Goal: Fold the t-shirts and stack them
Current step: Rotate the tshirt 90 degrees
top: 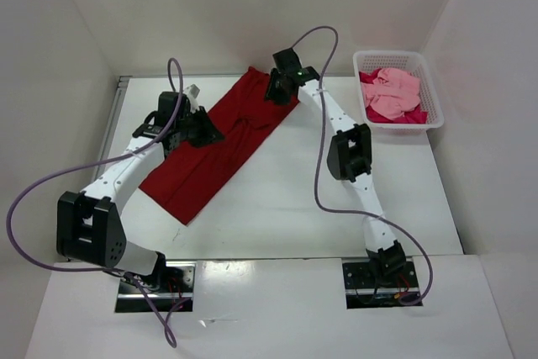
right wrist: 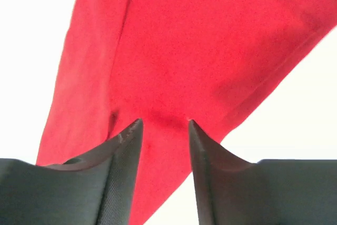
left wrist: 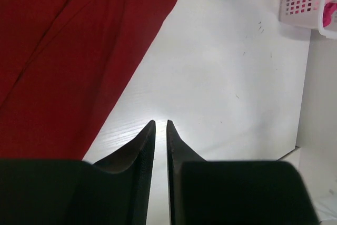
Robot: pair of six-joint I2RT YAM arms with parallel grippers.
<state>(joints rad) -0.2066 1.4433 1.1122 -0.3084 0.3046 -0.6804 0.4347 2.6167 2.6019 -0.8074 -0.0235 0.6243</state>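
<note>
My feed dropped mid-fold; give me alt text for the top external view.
A dark red t-shirt lies as a long strip set diagonally across the white table. The left arm is at its left edge and the right arm reaches to its far end. At the far right, a white mesh basket holds a light pink shirt over a crimson shirt.

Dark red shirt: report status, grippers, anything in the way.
Left gripper shut, empty, off the dark red shirt. Right gripper open over its far end. Shirt flat on table, long strip. Nothing on it.
</note>
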